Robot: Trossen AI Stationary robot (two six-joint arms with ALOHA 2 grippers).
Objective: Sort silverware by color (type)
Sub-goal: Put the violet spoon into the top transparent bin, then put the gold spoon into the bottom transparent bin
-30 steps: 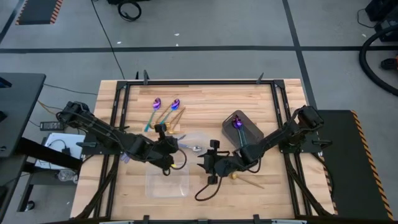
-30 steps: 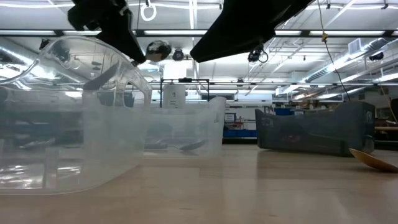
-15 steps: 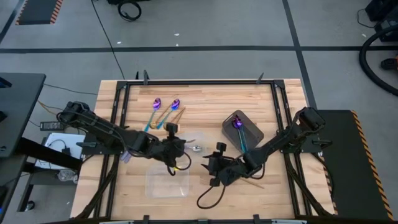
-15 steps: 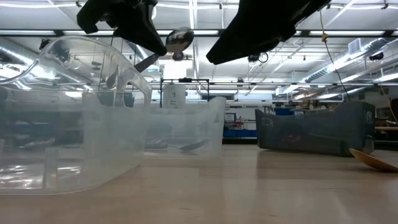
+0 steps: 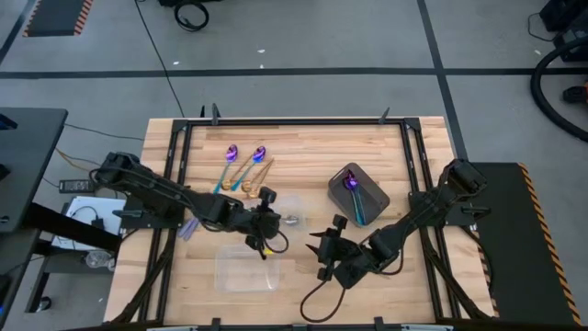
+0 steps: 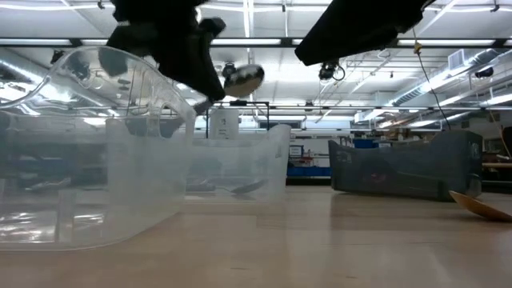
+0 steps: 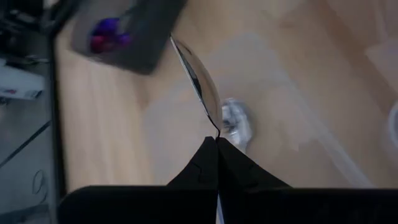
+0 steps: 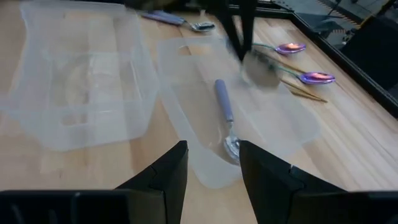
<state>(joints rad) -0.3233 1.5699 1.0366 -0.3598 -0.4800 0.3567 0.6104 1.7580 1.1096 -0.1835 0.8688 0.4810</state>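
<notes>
Above the clear tray (image 5: 285,210) near the tabletop's middle, my left gripper (image 7: 217,140) is clenched on a silver spoon (image 7: 198,79) — bowl outward, lifted. My right gripper (image 8: 212,148) hangs parted, empty — toward the front edge.

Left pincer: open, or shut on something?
Shut on a silver spoon: the left pincer fingertips meet on its handle, above the clear tray.
</notes>
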